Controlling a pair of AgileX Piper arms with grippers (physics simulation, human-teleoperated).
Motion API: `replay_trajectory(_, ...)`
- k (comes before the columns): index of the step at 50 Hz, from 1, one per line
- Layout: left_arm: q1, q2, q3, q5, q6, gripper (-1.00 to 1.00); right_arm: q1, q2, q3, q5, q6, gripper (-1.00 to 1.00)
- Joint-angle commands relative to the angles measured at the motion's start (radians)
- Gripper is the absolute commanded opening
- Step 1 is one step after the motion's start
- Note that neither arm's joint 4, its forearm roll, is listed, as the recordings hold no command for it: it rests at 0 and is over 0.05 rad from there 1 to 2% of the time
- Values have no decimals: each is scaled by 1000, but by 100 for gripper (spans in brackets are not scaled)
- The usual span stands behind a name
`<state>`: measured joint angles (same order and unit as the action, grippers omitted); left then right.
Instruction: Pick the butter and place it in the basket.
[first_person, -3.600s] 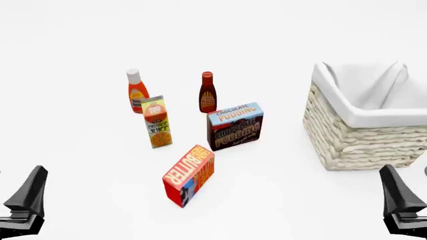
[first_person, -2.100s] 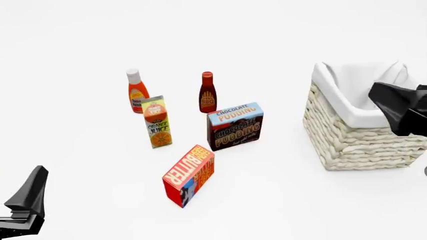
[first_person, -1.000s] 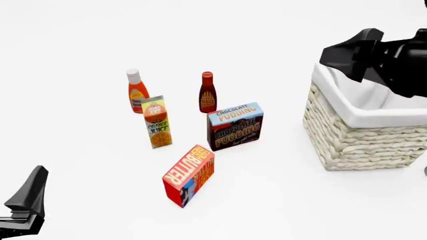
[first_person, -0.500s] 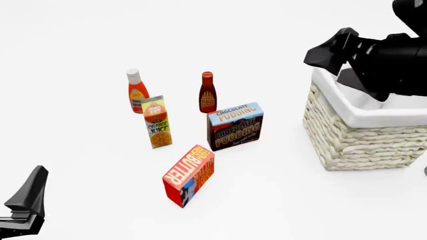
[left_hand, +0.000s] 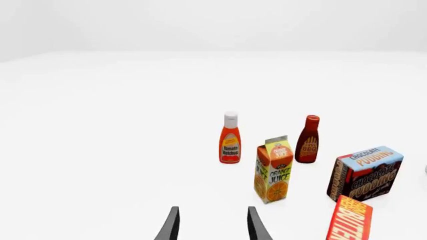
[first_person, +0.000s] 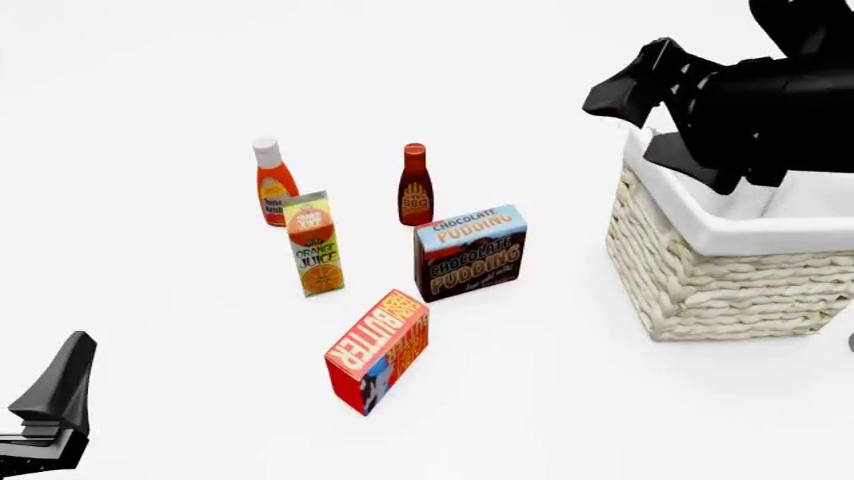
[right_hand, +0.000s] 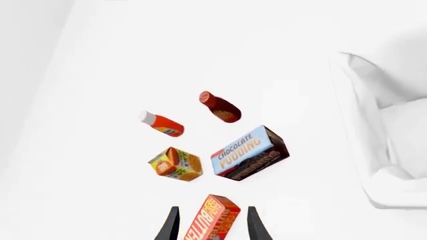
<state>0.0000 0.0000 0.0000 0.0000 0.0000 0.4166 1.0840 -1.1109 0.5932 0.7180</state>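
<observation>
A: Which step is running?
B: The reach, I'd judge. The right end effector (first_person: 638, 88) is hovering released above the basket (first_person: 707, 270).
A: And the butter (first_person: 376, 350)?
B: It's lying on the table, at the basket's eight o'clock, ungrasped. Next: descending over it.

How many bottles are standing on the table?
2: the ketchup bottle at the far left of the group, and the sauce bottle behind the pudding box. None seems hidden.
</observation>
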Motion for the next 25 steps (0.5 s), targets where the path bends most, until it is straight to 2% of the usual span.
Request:
replay_trajectory(1,0,0,0,0,0,100,7,23,6,-8,74,100)
replay_trajectory(6,0,0,0,0,0,100,-6,38,25,-26,122,100)
replay_trajectory(14,0,0,0,0,0,100,-38,73,47,-67,167,100)
replay_trajectory(25,0,0,0,0,0,100,-22,114,56,-99,201,100)
